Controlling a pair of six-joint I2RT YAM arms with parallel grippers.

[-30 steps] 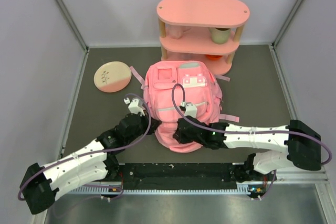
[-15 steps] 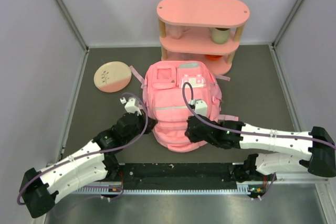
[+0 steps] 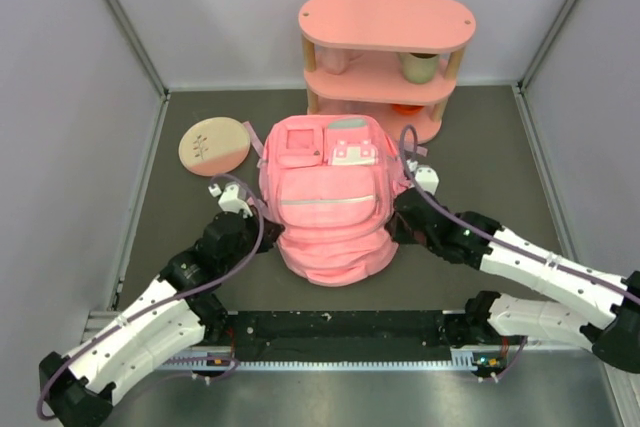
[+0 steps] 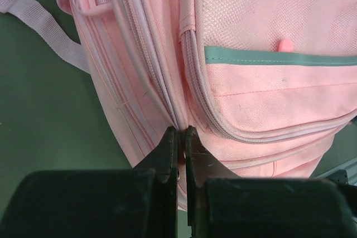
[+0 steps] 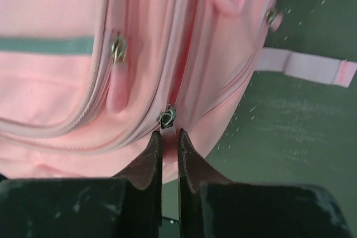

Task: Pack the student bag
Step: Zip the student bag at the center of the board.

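The student bag (image 3: pixel 325 202), a large pink backpack, lies front side up in the middle of the dark table. My left gripper (image 3: pixel 266 235) is at its left side. In the left wrist view the gripper (image 4: pixel 179 133) is shut, pinching the bag's (image 4: pixel 268 20) side seam by the zip line. My right gripper (image 3: pixel 398 219) is at the bag's right side. In the right wrist view the gripper (image 5: pixel 168 136) is shut on a pale pull tab under a metal zip slider (image 5: pixel 168 119) on the bag (image 5: pixel 56 4).
A pink three-tier shelf (image 3: pixel 385 22) stands just behind the bag, with a cup (image 3: pixel 420 67) on its middle tier. An oval beige-and-pink item (image 3: pixel 214 145) lies at the back left. A loose strap (image 5: pixel 307 66) trails right of the bag. Grey walls close in the table.
My right arm has swung from the bag's front to its right side. My left arm has shifted left. The bag has turned straight and slid a little left and back.
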